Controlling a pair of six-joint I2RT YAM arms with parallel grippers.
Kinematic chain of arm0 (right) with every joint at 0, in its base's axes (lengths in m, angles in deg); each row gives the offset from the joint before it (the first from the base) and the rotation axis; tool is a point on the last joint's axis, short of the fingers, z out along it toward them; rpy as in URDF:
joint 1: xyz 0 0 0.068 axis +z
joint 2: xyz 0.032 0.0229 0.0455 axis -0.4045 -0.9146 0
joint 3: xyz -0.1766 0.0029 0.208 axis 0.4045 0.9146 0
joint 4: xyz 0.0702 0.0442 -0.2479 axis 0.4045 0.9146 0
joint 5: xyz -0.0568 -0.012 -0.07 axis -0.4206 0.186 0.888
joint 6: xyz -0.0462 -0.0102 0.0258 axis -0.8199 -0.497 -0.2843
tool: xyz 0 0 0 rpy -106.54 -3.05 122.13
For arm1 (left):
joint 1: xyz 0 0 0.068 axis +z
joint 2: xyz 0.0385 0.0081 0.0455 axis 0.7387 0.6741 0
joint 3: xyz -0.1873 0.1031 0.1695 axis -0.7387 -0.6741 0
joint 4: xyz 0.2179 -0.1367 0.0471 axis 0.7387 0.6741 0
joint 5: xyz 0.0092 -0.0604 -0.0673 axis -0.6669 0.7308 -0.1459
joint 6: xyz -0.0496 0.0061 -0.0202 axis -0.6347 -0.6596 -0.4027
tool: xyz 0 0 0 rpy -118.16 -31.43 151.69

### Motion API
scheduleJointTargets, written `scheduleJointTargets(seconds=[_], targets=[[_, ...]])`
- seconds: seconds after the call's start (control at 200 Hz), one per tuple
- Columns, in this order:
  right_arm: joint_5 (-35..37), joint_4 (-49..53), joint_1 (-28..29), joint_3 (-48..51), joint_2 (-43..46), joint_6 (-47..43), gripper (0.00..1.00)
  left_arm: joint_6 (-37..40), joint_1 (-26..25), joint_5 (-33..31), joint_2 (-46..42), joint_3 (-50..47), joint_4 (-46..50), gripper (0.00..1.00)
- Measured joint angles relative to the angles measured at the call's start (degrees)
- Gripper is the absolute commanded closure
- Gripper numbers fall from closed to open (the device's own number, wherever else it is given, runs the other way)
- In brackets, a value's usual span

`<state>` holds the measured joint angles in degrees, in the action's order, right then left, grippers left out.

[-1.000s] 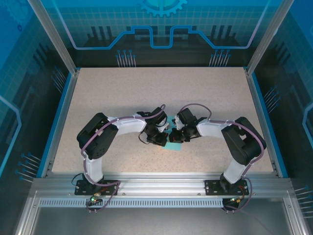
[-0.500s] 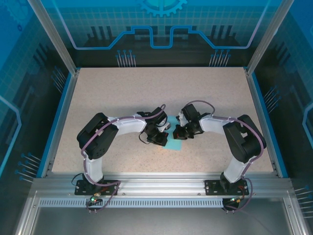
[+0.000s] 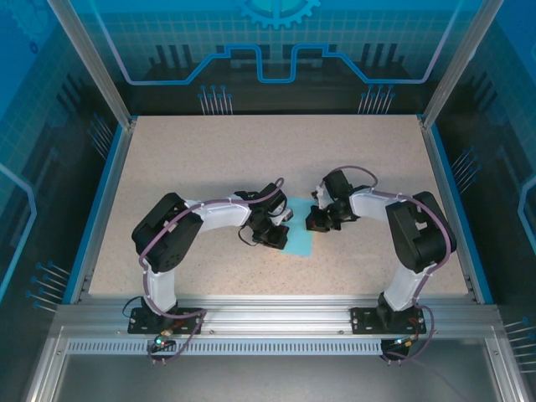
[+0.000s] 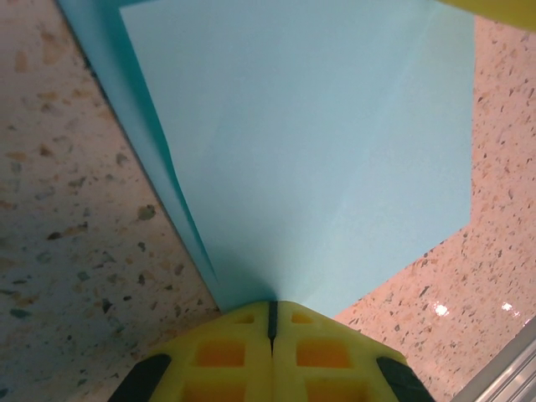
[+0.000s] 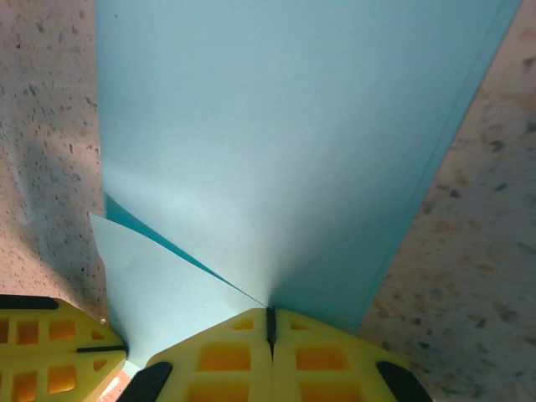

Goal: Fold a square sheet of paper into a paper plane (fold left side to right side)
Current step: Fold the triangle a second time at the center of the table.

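Note:
The square sheet of paper (image 3: 300, 240), light blue, lies partly folded at the table's middle between both arms. In the left wrist view the sheet (image 4: 301, 142) spreads away from my left gripper (image 4: 270, 305). Its yellow fingers are shut on the sheet's near corner, and a doubled edge runs up the left. From the right wrist camera, an upper layer of the sheet (image 5: 285, 142) rises from my right gripper (image 5: 270, 311), which is shut on it. A lower flap (image 5: 159, 293) lies beneath. The left gripper's fingers (image 5: 46, 343) sit at the bottom left. From above, the left gripper (image 3: 283, 235) and right gripper (image 3: 312, 224) face each other across the sheet.
Speckled beige tabletop (image 3: 226, 159) surrounds the sheet, bounded by blue rails on the left (image 3: 100, 201) and right (image 3: 452, 201). An aluminium frame (image 3: 268, 314) runs along the near edge, where both arm bases stand.
My right gripper has moved right and away from the left one, and more of the blue sheet now shows between them. The left arm has stayed in place.

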<state>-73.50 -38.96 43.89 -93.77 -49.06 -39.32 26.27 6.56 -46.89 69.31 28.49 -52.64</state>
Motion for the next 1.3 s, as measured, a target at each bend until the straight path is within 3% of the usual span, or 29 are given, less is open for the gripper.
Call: scheduleJointTargets(seconds=[0.275,0.59,0.95,1.301], targets=[[0.0,0.7,-4.3,-0.4,-0.2,-2.3,1.0,0.0,0.0,0.0,0.0,0.0,-0.3,0.98],[1.0,1.4,-4.7,-0.5,3.3,-2.7,1.0,0.0,0.0,-0.1,0.0,0.0,-0.3,0.98],[-2.4,-2.1,4.3,-0.4,2.3,1.4,1.0,0.0,-0.2,-0.3,0.0,0.0,-0.3,0.98],[-2.2,-1.0,4.8,-0.5,-1.2,1.8,1.0,0.0,-0.3,-0.5,0.0,1.3,2.4,0.98]])
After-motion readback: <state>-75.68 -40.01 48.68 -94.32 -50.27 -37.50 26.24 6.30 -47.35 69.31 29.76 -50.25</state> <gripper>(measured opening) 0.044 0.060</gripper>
